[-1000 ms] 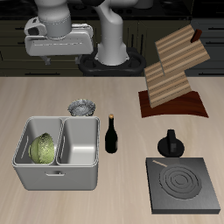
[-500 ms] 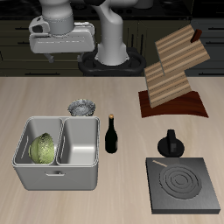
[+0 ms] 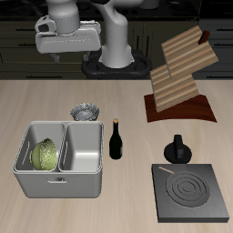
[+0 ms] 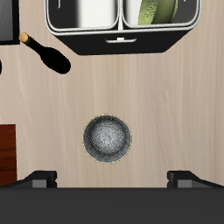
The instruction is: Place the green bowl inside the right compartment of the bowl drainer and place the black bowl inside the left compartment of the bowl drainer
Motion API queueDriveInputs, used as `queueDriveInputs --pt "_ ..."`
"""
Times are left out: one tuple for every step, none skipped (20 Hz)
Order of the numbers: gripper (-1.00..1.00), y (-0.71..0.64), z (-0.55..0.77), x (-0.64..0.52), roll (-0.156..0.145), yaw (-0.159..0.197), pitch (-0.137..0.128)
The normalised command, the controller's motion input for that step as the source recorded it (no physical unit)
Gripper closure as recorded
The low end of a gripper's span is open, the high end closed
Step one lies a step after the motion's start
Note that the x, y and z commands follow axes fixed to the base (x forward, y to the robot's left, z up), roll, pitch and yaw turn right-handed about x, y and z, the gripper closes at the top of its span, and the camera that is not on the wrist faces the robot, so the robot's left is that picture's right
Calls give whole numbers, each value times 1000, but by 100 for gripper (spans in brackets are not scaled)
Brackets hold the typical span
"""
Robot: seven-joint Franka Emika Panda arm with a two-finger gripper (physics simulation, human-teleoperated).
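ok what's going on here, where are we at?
The green bowl already sits in one well of the drainer; the other well is empty. The black bowl is on the table just behind the drainer, beside a dark bottle. The gripper hangs high above the back of the table, holding nothing, with the black bowl centred below in the wrist view. Jaws look open.
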Motion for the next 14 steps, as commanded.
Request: queueDriveInputs --pt "-100 -220 -154 -131 -141 -7 -21" --pt "-100 -45 -312 -246 80 -44 51" --pt "-100 17 1 89 0 0 0" --pt "-100 -352 -104 -293 -74 -4 -51" --pt "-100 -179 59 -89 -48 17 -60" --pt "-100 -174 29 -30 -48 30 -73" --pt "-100 -143 -68 27 -14 -18 -3" --pt "-100 -120 -115 85 -35 -18 26" --pt "-100 -42 -93 -32 -15 -6 0" --pt "-100 -14 -132 53 -34 93 -64" --pt "-100 -82 -247 68 -28 -68 55" --pt "-100 6 -224 42 -2 -16 36" --pt "-100 7 -131 68 -7 25 -14" --pt "-100 -26 -611 14 20 -122 91"
